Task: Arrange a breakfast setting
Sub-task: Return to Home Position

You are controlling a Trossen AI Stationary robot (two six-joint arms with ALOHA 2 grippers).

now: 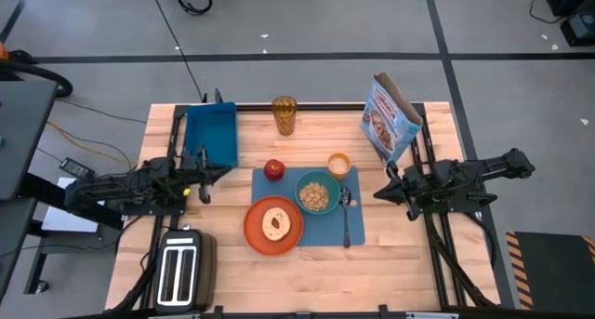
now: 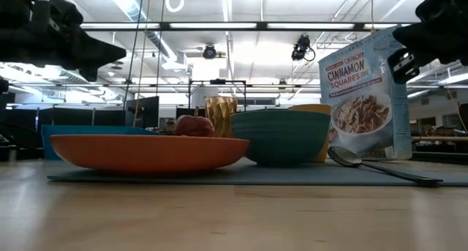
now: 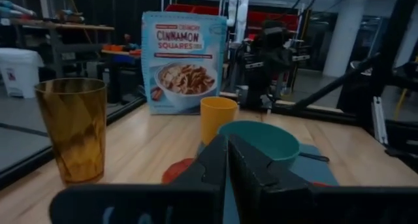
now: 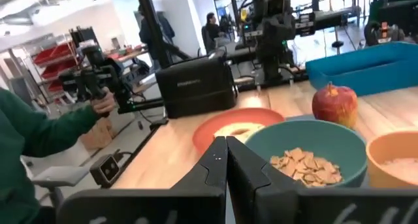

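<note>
From above, the blue placemat (image 1: 327,233) lay in the middle of the wooden table (image 1: 400,263). An orange plate (image 1: 252,228) overlapped its lower left corner and carried a bagel (image 1: 276,225). A teal bowl (image 1: 299,194) of cereal stood at the mat's centre, with the metal spoon (image 1: 345,215) lying lengthwise just to its right. The small orange cup (image 1: 338,165) sat at the mat's upper right corner and the red apple (image 1: 273,169) at its upper left. The left gripper (image 1: 212,173) hung left of the mat, below the blue bin (image 1: 211,133). The right gripper (image 1: 383,192) hung right of it, below the cereal box (image 1: 390,119). An amber glass (image 1: 284,115) stood at top centre and a toaster (image 1: 178,268) at lower left.

At table height, the plate filled the left of the frame, with the apple and glass behind it. The bowl was at centre, hiding most of the cup, and the spoon lay at right before the box. Both arms hung dark in the upper corners.

Through the left wrist camera, that gripper's fingers were pressed together on nothing, with the glass at left and the cup and bowl ahead.

Through the right wrist camera, its fingers likewise met, empty, before the bowl. At far left a person's hand (image 4: 101,105) held a device.
</note>
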